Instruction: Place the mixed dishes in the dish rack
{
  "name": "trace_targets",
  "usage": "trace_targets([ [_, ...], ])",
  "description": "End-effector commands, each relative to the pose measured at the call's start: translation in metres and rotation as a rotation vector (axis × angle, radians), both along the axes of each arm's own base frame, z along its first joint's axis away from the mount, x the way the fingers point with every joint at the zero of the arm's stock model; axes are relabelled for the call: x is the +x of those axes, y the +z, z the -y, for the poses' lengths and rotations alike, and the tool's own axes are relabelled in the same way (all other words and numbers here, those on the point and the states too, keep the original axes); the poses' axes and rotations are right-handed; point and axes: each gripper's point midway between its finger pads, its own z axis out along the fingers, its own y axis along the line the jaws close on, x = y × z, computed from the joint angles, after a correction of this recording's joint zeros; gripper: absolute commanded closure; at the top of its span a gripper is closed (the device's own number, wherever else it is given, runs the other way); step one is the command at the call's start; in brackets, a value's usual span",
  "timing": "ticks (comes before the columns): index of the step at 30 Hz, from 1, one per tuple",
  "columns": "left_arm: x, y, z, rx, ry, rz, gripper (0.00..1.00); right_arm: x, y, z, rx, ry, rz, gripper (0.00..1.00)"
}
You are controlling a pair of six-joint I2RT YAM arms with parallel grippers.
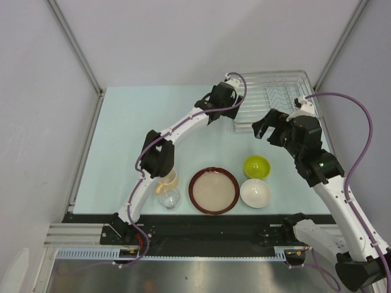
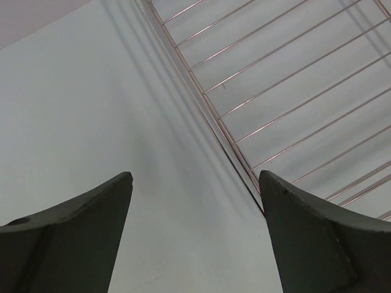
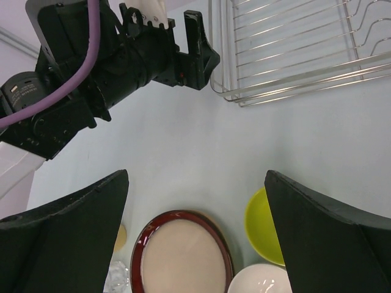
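The silver wire dish rack [image 1: 275,97] stands at the back right with no dishes in it; it also shows in the left wrist view [image 2: 293,91] and the right wrist view [image 3: 293,55]. The dark red-brown round dish [image 1: 214,190] lies near the front, its centre beige. The lime-green bowl [image 1: 257,166] and white bowl [image 1: 255,193] sit to its right. The cream-yellow mug [image 1: 169,178] and clear glass [image 1: 168,198] sit to its left. My left gripper [image 1: 235,113] is open and empty beside the rack's left edge. My right gripper [image 1: 264,129] is open and empty above the table, near the rack's front.
Grey walls enclose the light table [image 1: 134,122] on the left, back and right. The left arm [image 1: 160,152] stretches diagonally over the mug toward the rack. The black base rail [image 1: 201,232] runs along the near edge.
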Motion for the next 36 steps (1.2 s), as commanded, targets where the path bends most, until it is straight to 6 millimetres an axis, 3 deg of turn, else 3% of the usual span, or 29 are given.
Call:
trace_targets([
  [1,-0.008,-0.030,-0.033,0.156,0.032,-0.035,0.11,0.001,0.031,0.001,0.031,-0.011,0.085,0.00],
  [5,-0.014,-0.040,-0.054,0.191,0.050,-0.081,0.15,0.004,0.031,0.002,0.023,-0.013,0.084,0.00],
  [11,-0.025,-0.046,-0.112,0.225,0.110,-0.159,0.23,0.011,0.030,0.002,0.008,-0.021,0.079,0.00],
  [12,-0.035,-0.060,-0.124,0.253,0.110,-0.194,0.23,0.011,0.031,0.003,0.006,-0.023,0.079,0.00],
  [13,-0.037,-0.049,-0.130,0.244,0.112,-0.184,0.24,0.012,0.030,0.003,0.004,-0.028,0.077,0.00],
  [15,-0.049,-0.060,-0.151,0.269,0.130,-0.228,0.25,0.015,0.028,0.008,-0.015,-0.046,0.077,0.00],
  [16,-0.053,-0.047,-0.160,0.264,0.142,-0.225,0.25,0.018,0.026,0.012,-0.028,-0.063,0.072,0.00],
  [19,-0.071,-0.054,-0.190,0.259,0.166,-0.274,0.26,0.028,0.017,0.034,-0.080,-0.149,0.052,0.00],
  [20,-0.074,-0.042,-0.199,0.244,0.179,-0.258,0.26,0.036,0.009,0.039,-0.098,-0.175,0.024,0.00],
  [21,-0.085,-0.052,-0.209,0.264,0.176,-0.282,0.26,0.040,0.004,0.045,-0.104,-0.193,0.007,0.00],
  [23,-0.091,-0.041,-0.216,0.263,0.178,-0.256,0.26,0.053,-0.012,0.060,-0.130,-0.253,-0.044,0.00],
  [25,-0.102,-0.046,-0.226,0.287,0.165,-0.270,0.26,0.063,-0.023,0.067,-0.148,-0.282,-0.076,0.00],
  [26,-0.105,-0.040,-0.229,0.281,0.169,-0.264,0.27,0.071,-0.037,0.074,-0.171,-0.313,-0.120,0.00],
  [29,-0.117,-0.040,-0.235,0.284,0.163,-0.275,0.28,0.086,-0.048,0.077,-0.195,-0.328,-0.158,0.00],
  [30,-0.123,-0.038,-0.238,0.282,0.160,-0.273,0.28,0.093,-0.063,0.076,-0.213,-0.323,-0.195,0.00],
  [32,-0.129,-0.036,-0.240,0.277,0.154,-0.276,0.29,0.104,-0.069,0.073,-0.225,-0.312,-0.219,0.00],
  [33,-0.136,-0.037,-0.243,0.279,0.152,-0.282,0.30,0.110,-0.088,0.073,-0.246,-0.311,-0.274,0.00],
  [35,-0.142,-0.038,-0.246,0.286,0.151,-0.285,0.30,0.122,-0.090,0.075,-0.248,-0.332,-0.289,0.00],
  [36,-0.150,-0.044,-0.250,0.298,0.149,-0.300,0.30,0.127,-0.106,0.075,-0.262,-0.336,-0.332,0.00],
])
